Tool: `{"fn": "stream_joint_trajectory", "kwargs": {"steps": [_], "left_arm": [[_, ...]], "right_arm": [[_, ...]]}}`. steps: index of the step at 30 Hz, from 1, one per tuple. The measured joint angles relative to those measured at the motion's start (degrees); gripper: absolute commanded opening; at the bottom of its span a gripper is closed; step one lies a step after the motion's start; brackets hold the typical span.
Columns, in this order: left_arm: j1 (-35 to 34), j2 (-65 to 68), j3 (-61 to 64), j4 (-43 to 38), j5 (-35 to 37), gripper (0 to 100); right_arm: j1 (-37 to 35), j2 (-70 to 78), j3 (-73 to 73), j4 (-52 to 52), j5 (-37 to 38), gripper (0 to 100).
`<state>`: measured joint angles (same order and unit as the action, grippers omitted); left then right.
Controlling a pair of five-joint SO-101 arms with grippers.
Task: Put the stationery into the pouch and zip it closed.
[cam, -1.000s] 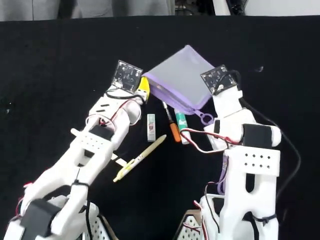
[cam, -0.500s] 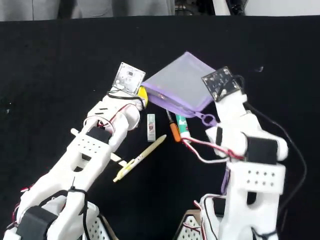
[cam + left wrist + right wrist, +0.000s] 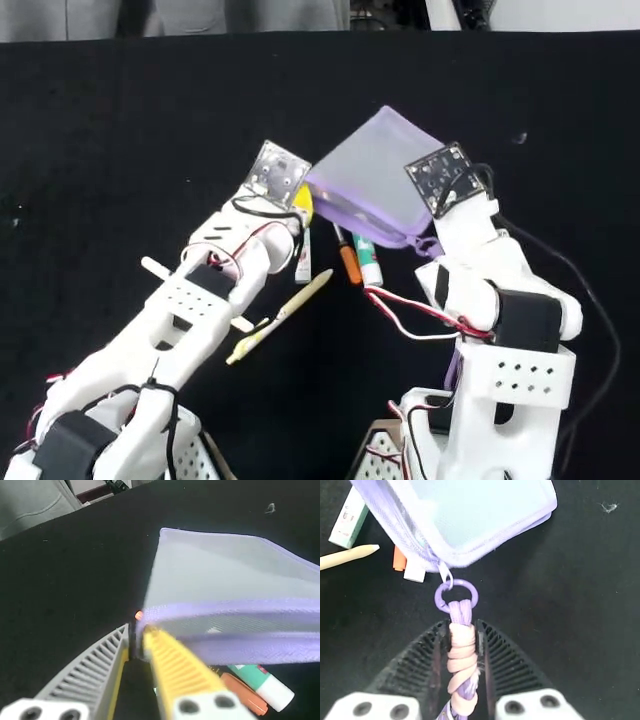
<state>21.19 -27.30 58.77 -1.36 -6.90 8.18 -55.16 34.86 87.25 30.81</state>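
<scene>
Right wrist view, lower centre: right gripper clenches the strap of the limp-looking pouch; left gripper pinches its corner.

A black cloth covers the table from edge to edge and lies flat and matte under even light. A small tuft of pale lint sits on it toward the far right, and a few faint specks show near the left edge. Beyond the table's far edge runs a narrow strip of the room. On the left there is grey fabric with soft folds. Toward the right some dark equipment stands against a white surface. The left wrist view shows the same grey fabric beyond the table, with a thin reddish strip beside it under a dark object whose kind cannot be told.
</scene>
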Motion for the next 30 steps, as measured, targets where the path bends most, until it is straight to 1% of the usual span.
{"fn": "stream_joint_trajectory", "kwargs": {"steps": [2, 6, 8, 15, 20, 24, 30], "left_arm": [[0.00, 0.00, 0.44, -0.26, 1.76, 18], [0.00, 0.00, 0.44, -0.26, 7.38, 19], [-0.09, 0.00, 0.44, -0.26, 8.53, 19], [-0.09, 0.00, 0.44, -0.35, 9.14, 19], [1.58, 0.88, 0.44, -5.27, 9.14, 19], [3.16, 6.07, 0.26, -7.82, 9.14, 19], [2.90, 15.47, -5.36, -8.00, 9.14, 19]], "right_arm": [[0.00, 0.00, 0.00, 0.00, 0.00, 1.1], [0.00, 0.00, 0.00, 0.00, 0.00, 1.1], [0.00, 0.00, 0.00, 0.00, 0.00, 1.1], [0.00, -0.35, 0.00, 0.00, 0.00, 1.1], [0.00, -0.44, 0.00, 0.00, 0.00, 1.1], [0.00, -0.44, 0.00, 0.00, 0.00, 1.1], [0.00, -0.44, 0.00, 0.00, 0.09, 1.1]]}}
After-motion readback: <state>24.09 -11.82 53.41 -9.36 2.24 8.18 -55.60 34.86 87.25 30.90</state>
